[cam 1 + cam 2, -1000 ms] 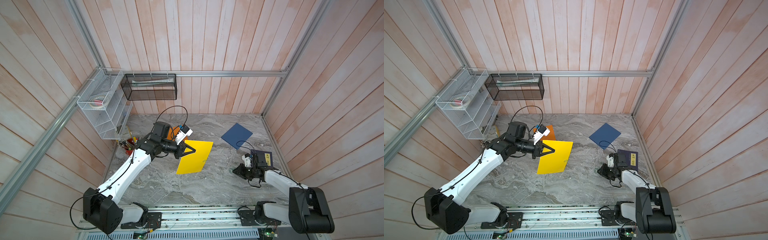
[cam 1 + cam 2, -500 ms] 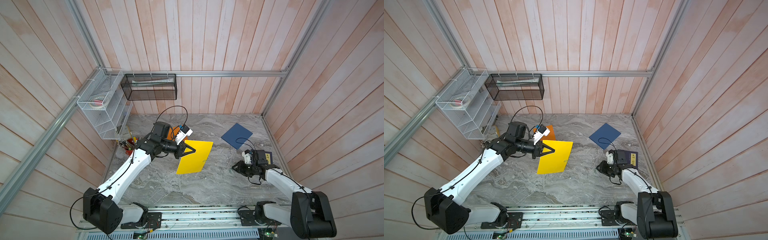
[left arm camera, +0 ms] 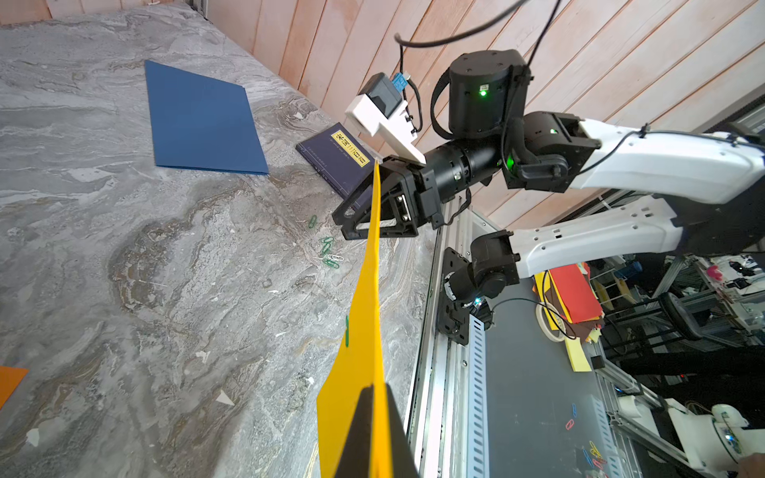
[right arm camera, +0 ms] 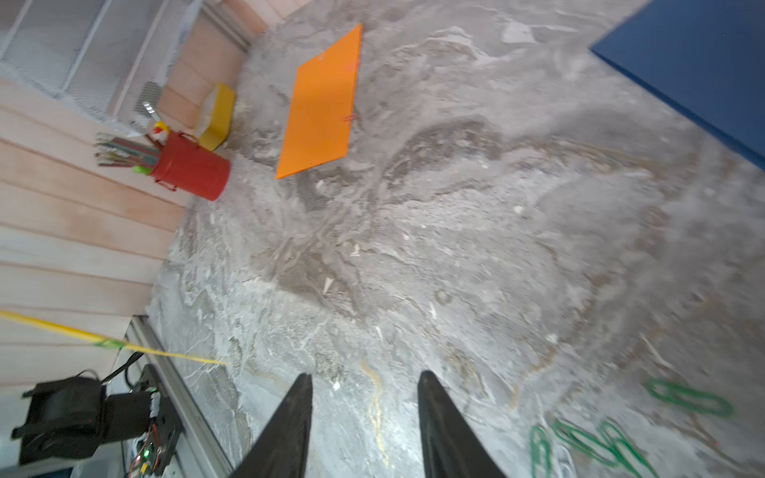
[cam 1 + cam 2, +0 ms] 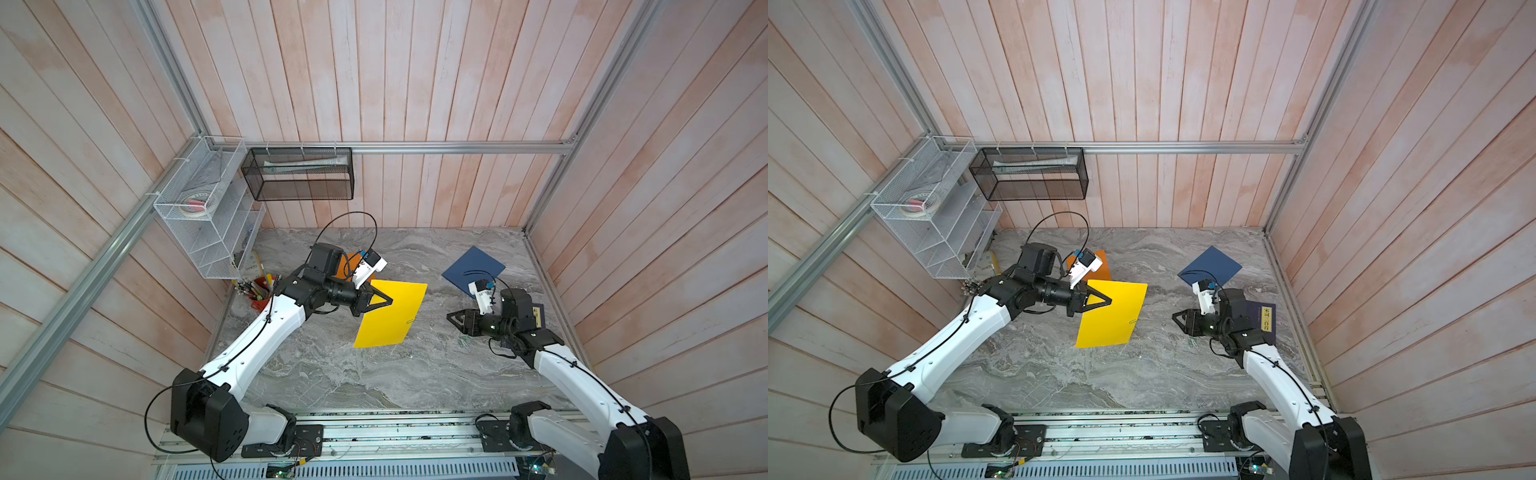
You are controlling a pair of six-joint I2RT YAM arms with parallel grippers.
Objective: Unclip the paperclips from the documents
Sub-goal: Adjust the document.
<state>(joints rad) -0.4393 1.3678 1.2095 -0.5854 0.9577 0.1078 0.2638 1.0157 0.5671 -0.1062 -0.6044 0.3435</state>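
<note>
The left gripper [image 5: 384, 302] was shut tight on a corner of the yellow sheet [image 5: 392, 320], holding it up off the table [image 5: 332, 374]. In the left wrist view the sheet showed almost edge-on. It seemed to be held up this way so that its free edge faced the other arm, where a clip could be pulled straight off.

A green paperclip [image 3: 347, 331] still sat on that free edge, partway along it and well away from the gripped corner.

The right gripper [image 4: 364, 376] hung to the side of the yellow sheet, apart from it, with its fingertips pointing toward the clipped edge. Its fingers stood moderately apart with nothing between them, probably so that they could close on the clip.

A few loose paperclips [image 3: 329, 250], mostly green, lay on the table between the yellow sheet and the right gripper. They looked like clips already pulled off and dropped there, out of the way.

The orange sheet [image 4: 318, 103] lay flat on the far side of the yellow sheet, behind the left gripper, with a pink clip [image 4: 351, 118] still on its edge. The blue sheet [image 3: 203, 120] lay flat farther from the yellow sheet, beyond the right gripper. No clip could be made out on it.
</note>
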